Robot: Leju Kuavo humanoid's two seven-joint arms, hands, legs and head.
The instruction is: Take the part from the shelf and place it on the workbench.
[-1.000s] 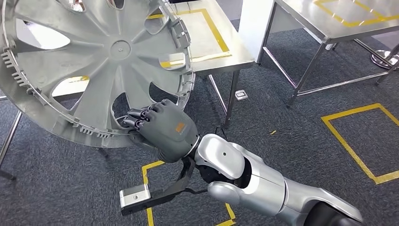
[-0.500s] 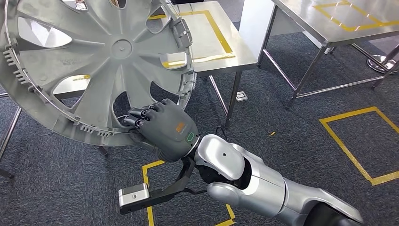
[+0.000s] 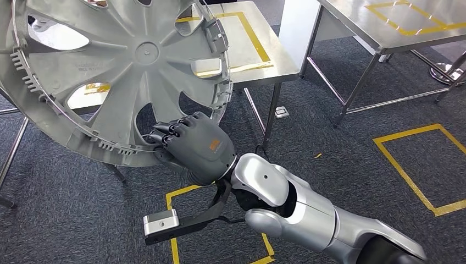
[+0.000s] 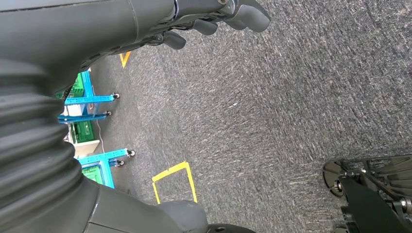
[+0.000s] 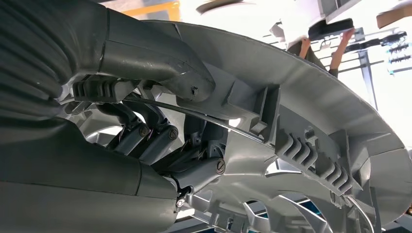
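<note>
Dark grey carpet with yellow taped squares lies under the steel bench (image 3: 286,58), which has its own yellow outline on top. I judge the carrying step is in hand: the large silver-grey plastic wheel cover (image 3: 118,71) is off the shelf and held in the air, tilted, partly in front of the bench. The right robot hand (image 3: 192,147) grips its lower rim, dark fingers (image 3: 165,132) hooked through an opening, thumb on the other side. Next, the cover must go over the bench top and be lowered flat before release. The left robot hand (image 4: 214,19) hangs above the carpet, fingers curled, holding nothing.
</note>
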